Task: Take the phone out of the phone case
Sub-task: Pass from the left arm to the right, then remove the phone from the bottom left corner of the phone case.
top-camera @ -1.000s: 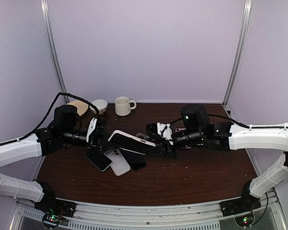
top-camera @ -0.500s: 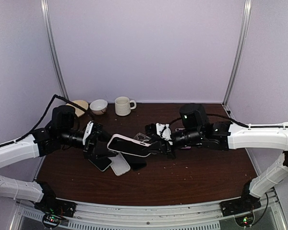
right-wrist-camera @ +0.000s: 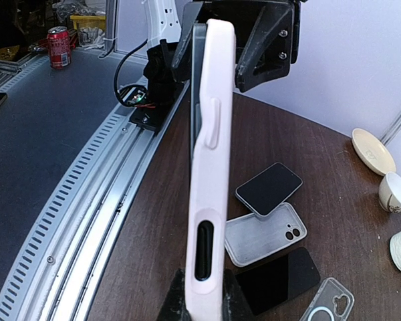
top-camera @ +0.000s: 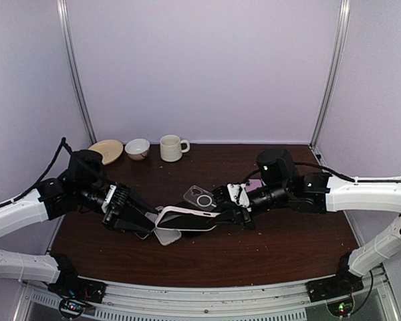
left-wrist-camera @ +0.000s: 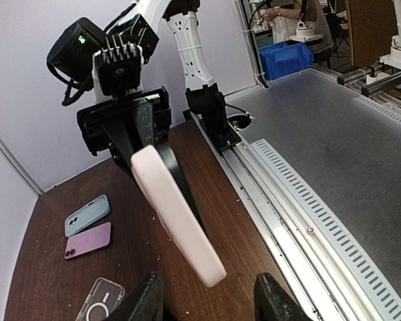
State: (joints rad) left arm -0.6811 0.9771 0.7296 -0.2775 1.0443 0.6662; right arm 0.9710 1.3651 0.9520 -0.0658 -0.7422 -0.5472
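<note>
The phone [top-camera: 187, 218], in its pale phone case [top-camera: 166, 215], is hanging over the middle of the bench [top-camera: 281, 247], the right claw [top-camera: 232, 215] pinching its 3 o'clock end. From the left wrist, the left claw [left-wrist-camera: 207, 302] is standing spread either side of the free end. From the right wrist, the case is showing edge-on, a grey empty case [right-wrist-camera: 264, 235] lying at its 4 o'clock.

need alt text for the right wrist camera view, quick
A pale pink phone case with a phone in it stands edge-on down the middle, clamped at its lower end by the right tool. The open left tool is at its far end. On the brown table behind lie a loose phone, a grey case and a dark phone.
</note>
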